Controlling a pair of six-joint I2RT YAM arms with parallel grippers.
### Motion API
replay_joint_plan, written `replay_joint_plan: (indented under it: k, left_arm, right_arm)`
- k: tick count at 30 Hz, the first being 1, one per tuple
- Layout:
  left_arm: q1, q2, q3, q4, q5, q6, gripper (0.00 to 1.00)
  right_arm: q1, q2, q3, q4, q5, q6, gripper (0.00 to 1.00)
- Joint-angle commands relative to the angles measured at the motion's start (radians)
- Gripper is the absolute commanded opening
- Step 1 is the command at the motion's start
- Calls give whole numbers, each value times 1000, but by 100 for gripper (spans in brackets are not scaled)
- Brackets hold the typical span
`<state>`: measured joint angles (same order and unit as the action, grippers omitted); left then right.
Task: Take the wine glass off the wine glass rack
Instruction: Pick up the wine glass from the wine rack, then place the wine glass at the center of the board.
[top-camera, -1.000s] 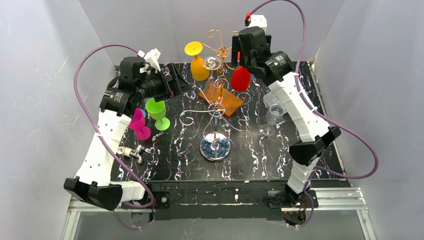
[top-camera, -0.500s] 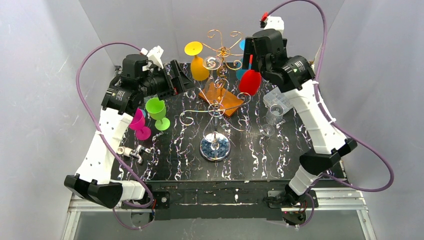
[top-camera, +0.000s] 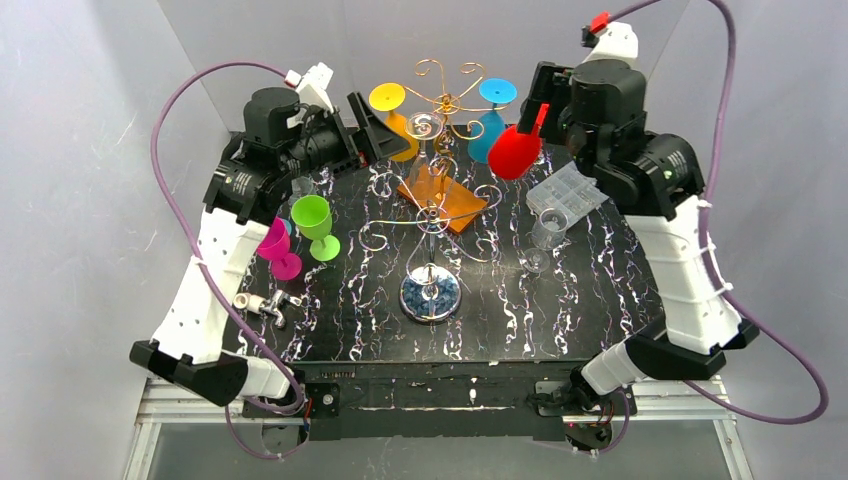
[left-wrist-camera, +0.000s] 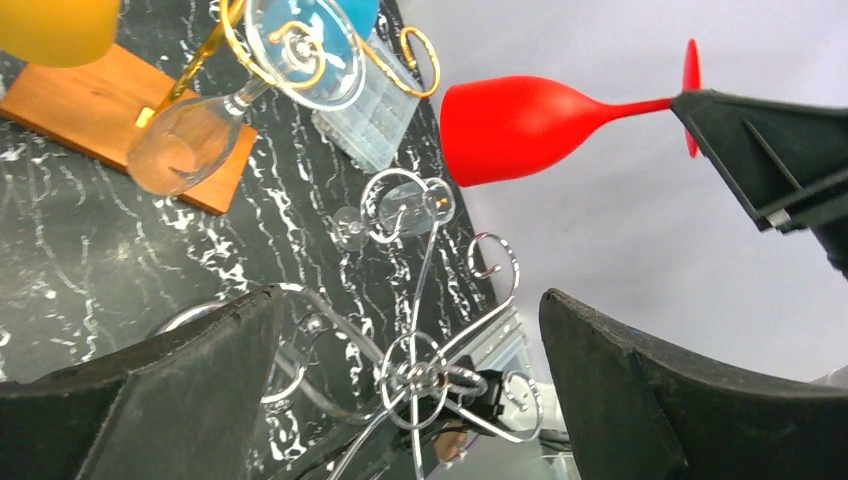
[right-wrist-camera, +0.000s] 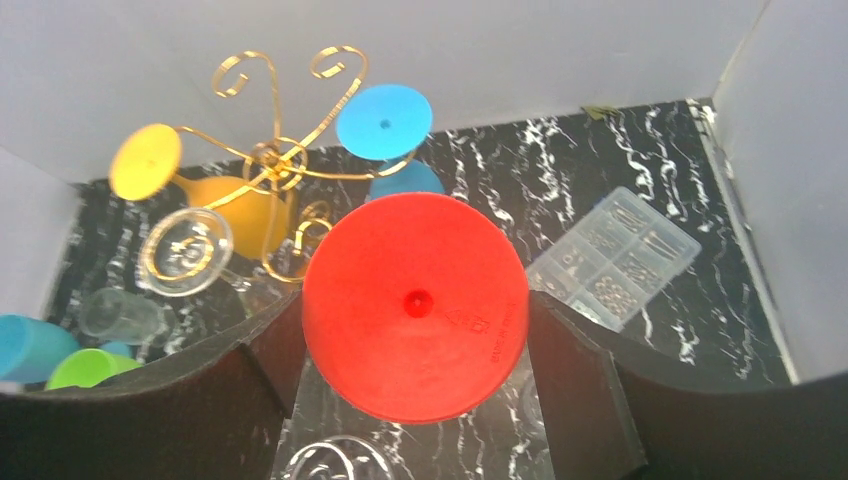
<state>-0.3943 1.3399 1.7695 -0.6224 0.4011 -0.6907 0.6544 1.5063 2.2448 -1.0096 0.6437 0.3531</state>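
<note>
The right fingers (right-wrist-camera: 600, 400) hold the red wine glass (top-camera: 515, 152) by its foot, just right of the wine glass rack (top-camera: 431, 216). The left fingers (left-wrist-camera: 180, 400) gape wide, empty.

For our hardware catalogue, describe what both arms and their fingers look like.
The left arm and right arm match: white shells on the long links, black housings at the joints and wrists. A purple cable loops along each, ending in a red plug at the white wrist mount. The fingers are broad, matte black wedges.
</note>
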Motion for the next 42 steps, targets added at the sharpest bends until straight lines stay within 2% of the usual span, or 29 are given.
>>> replay_joint_plan:
  k: [1,3,6,14,22,26,29,36,42]
  left_arm:
    - [-16,35,58,80,25,-78,99]
    - [-17,49,69,110,36,-113,99]
    - [-17,61,59,186,64,-175,94]
    - [-10,100,62,355,142,-288,86]
    - [76,126,54,517,277,-423,72]
    - [106,141,28,653,346,-513,68]
    - [109,160,41,679,385,-535,66]
    - [129,148,33,685,410,-546,63]
    - [138,151,40,693,428,-560,61]
  right_arm:
    - [-6,-65,36,142,-65,26,57]
    - [-6,-80,26,190,-107,33,57]
    - [-6,-96,0,273,-169,58,57]
    - [-6,-86,-31,455,-311,161,59]
    - [-7,-37,8,502,-385,206,62]
    - [-22,-29,2,520,-438,226,63]
    - [-48,-24,-5,534,-494,255,63]
    - [-197,-24,-55,588,-685,370,63]
    - [-394,-36,-262,873,-1028,648,59]
